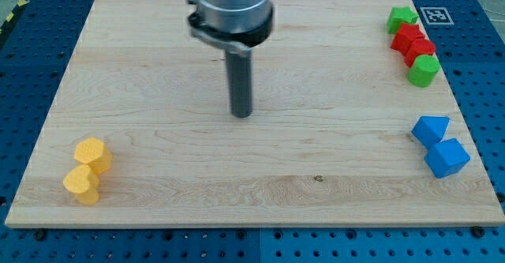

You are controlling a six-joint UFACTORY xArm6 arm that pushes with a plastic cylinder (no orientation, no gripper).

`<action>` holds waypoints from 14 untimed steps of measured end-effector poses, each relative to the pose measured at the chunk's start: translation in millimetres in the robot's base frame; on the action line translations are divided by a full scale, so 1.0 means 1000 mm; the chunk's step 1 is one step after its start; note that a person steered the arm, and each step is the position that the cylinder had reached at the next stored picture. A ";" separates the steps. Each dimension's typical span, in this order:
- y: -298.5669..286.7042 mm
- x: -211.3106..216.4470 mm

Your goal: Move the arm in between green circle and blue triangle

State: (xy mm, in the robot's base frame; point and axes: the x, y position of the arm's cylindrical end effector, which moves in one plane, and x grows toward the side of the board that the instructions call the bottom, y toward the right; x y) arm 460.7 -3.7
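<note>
I judge the job barely begun: my tip (241,114) stands on bare wood a little to the view's left of the board's (158,176) middle, well apart from every block, and the gap I want is far off at the view's right edge. The green circle (424,70) sits at the lower end of a cluster in the view's top right, touching a red block (419,50), with another red one (405,35) and a green star (402,18) above it. The blue triangle (431,128) lies below the circle, apart from it, touching a blue cube (447,157). Two yellow blocks (93,154) (81,184) sit at the bottom left, out of the way. The rod hangs straight down from its collar; it has no hand, so there is nothing to open or close, and it carries nothing. What is left is a long slide towards the view's right, ending in that gap without nudging either block.
</note>
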 end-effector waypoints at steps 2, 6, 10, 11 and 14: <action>0.027 -0.011; 0.061 -0.007; 0.122 -0.006; 0.147 -0.007; 0.220 -0.007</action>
State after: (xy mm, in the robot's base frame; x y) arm 454.0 216.2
